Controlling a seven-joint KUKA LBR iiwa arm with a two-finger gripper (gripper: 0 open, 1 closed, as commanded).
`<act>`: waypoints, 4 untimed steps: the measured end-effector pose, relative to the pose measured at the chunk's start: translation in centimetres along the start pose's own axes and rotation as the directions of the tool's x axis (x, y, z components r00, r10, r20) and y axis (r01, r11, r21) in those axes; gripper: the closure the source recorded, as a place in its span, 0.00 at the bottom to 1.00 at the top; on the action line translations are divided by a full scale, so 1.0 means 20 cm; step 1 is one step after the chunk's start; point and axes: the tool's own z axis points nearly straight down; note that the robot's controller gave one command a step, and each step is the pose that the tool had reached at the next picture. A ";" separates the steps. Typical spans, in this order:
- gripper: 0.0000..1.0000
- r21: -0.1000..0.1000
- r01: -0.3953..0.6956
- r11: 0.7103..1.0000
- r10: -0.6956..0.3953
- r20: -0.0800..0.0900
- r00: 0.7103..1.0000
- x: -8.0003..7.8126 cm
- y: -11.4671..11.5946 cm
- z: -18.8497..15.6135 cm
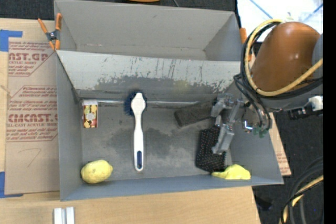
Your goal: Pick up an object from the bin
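Your gripper (220,147) is low in the right front part of the bin (142,26), right over a black, rough-textured pad (205,153) that stands tilted near the front wall. Its tip meets the pad's upper right edge, but the metal parts overlap there, so you cannot tell whether the claw is spread, pressed together or pinching the pad. The pad's right side is covered by the gripper. Just in front of it a soft yellow lump (234,172) lies against the bin's front edge, its left end tucked under the pad, and its kind is hard to make out. A dark patch (191,114) sits left of the gripper on the floor; you cannot say whether it is a thing or a shadow. Well apart to the left lie a white brush (138,131) with blue bristles at its far end, a small yellow and red box (90,115), and a yellow lemon (96,171) in the front left corner.
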 end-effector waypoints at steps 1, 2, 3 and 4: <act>0.00 -0.002 0.250 0.968 -0.250 -0.007 0.968 0.01 0.09 0.14; 0.00 -0.002 0.230 0.973 -0.230 0.000 0.973 -0.01 0.05 0.21; 0.00 0.001 0.325 0.946 -0.325 0.008 0.946 -0.19 -0.08 0.04; 0.00 -0.001 0.300 0.954 -0.300 0.006 0.954 -0.17 -0.07 0.06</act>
